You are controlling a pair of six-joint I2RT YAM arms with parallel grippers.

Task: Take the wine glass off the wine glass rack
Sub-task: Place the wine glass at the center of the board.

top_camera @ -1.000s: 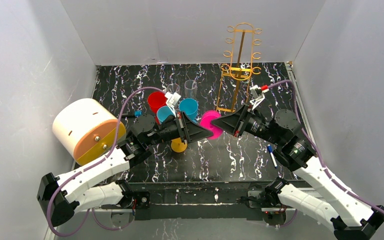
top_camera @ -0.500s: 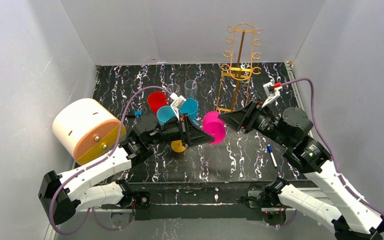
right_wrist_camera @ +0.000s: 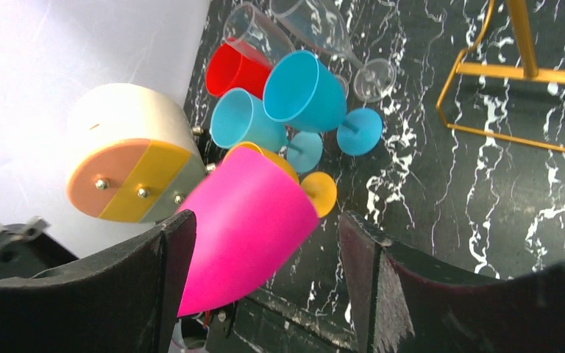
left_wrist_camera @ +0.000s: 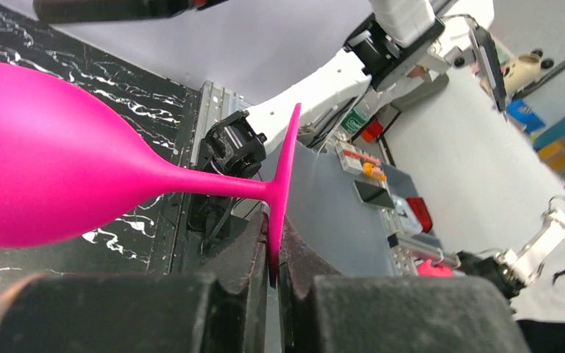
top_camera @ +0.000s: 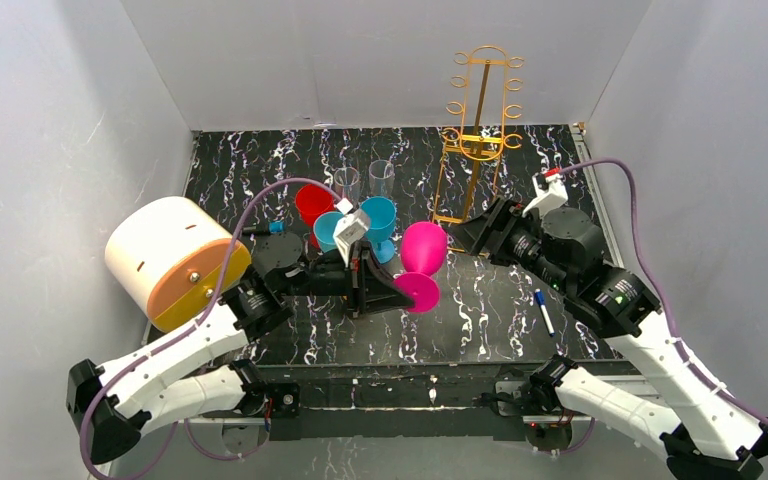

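Observation:
The pink wine glass (top_camera: pixel 423 247) hangs in the air mid-table, off the gold wire wine glass rack (top_camera: pixel 482 100) that stands at the back right. My left gripper (top_camera: pixel 403 291) is shut on the rim of the glass's round foot (left_wrist_camera: pixel 283 169), and the bowl (left_wrist_camera: pixel 59 169) points away from it. My right gripper (top_camera: pixel 458 238) stands open just right of the bowl and does not touch it. In the right wrist view the bowl (right_wrist_camera: pixel 243 228) sits between the spread fingers (right_wrist_camera: pixel 173 250), nearer the left one, and the rack's base (right_wrist_camera: pixel 515 70) shows at the upper right.
A red cup (top_camera: pixel 312 203), two blue goblets (top_camera: pixel 378 215) and two clear glasses (top_camera: pixel 381 175) crowd behind the pink glass, with a yellow goblet (right_wrist_camera: pixel 322 193) under it. A white, orange and yellow drum (top_camera: pixel 175 258) sits at the left. A pen (top_camera: pixel 544 310) lies at the right.
My right gripper has let go of the pink bowl, opened wide and drawn back to the right. My left gripper has kept hold of the foot and swung the bowl toward the back.

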